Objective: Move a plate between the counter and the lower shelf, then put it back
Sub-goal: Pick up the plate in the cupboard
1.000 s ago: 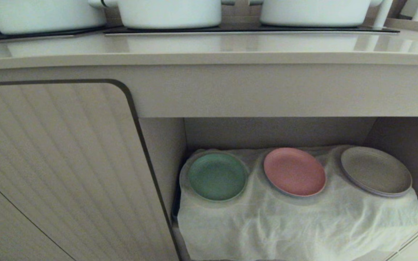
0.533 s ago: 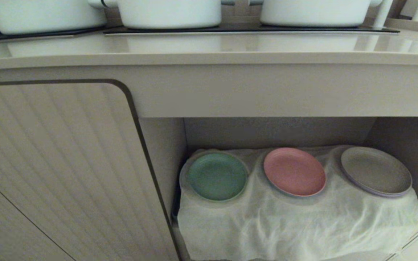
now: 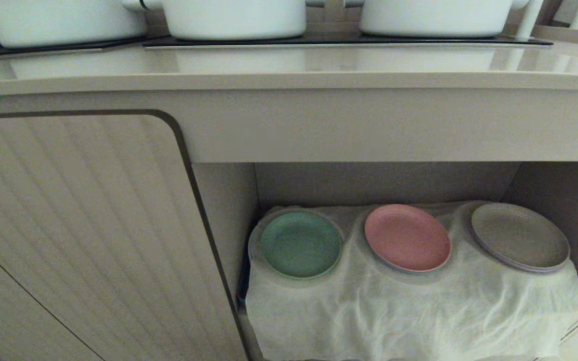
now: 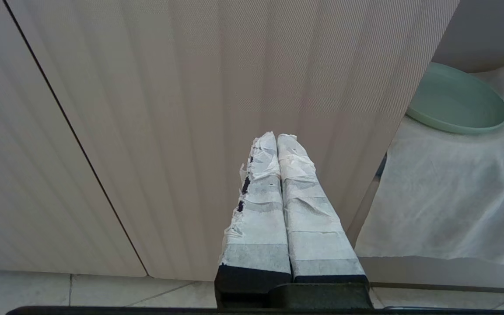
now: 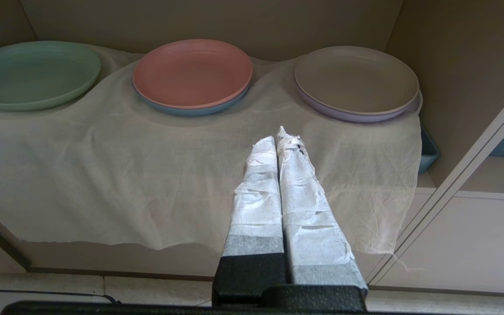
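Mint-green plate (image 3: 300, 244) lay at the lower shelf's (image 3: 384, 183) left end on white cloth (image 3: 409, 306). Light, stiff, probably slick; pinch its rim. Left pincer (image 4: 277, 136) and right pincer (image 5: 282, 135) were closed, empty.

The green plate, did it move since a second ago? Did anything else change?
No, nothing visibly changed. The green plate lies in the same hollow of the white cloth on the lower shelf, left of the pink plate and the beige plate. The white pots stand where they were on the counter. Neither gripper shows in the head view.
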Controlling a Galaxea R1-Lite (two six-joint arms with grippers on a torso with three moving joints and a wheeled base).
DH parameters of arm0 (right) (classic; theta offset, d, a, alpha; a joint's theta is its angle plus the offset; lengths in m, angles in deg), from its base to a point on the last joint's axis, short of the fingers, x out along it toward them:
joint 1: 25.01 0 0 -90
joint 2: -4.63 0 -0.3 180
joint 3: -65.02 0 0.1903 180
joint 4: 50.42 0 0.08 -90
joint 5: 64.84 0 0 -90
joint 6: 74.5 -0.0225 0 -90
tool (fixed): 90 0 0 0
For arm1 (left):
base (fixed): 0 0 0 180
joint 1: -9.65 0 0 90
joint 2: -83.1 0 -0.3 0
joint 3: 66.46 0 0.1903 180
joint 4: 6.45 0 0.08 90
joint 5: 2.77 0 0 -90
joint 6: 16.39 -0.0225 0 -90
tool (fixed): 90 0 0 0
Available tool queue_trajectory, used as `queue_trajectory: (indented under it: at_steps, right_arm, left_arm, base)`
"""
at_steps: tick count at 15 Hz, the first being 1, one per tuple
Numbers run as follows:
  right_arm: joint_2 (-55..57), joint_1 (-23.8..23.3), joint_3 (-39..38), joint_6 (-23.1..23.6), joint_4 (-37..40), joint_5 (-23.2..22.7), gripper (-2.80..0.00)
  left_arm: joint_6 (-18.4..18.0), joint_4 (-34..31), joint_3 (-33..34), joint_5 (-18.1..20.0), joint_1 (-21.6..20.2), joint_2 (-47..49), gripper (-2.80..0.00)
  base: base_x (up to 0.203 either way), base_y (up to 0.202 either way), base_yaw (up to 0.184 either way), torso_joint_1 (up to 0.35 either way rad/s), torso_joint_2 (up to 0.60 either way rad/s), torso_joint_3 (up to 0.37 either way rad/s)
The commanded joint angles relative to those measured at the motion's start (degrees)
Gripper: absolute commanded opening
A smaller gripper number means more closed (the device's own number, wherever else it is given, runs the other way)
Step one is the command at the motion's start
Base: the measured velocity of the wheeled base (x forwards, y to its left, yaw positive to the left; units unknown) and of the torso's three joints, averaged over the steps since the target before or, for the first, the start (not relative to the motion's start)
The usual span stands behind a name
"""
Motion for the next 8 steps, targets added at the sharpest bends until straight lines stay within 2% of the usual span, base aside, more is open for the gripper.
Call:
queue_trajectory:
  at_steps: [1,8]
  right_arm:
    - [0.07,-0.06,0.03,0.03,-0.01,0.00,-2.80]
    - [0.07,0.02,-0.01,0.03,-0.10,0.00,-2.80]
  left_arm:
    - [0.12,0.01,0.00,-0.02,0.00,-0.02,-2.80]
    - [0.12,0.01,0.00,-0.02,0.00,-0.02,-2.80]
  base:
    - [0.000,0.000,0.000,0.000,0.00,0.000]
    - [0.000,0.000,0.000,0.000,0.00,0.000]
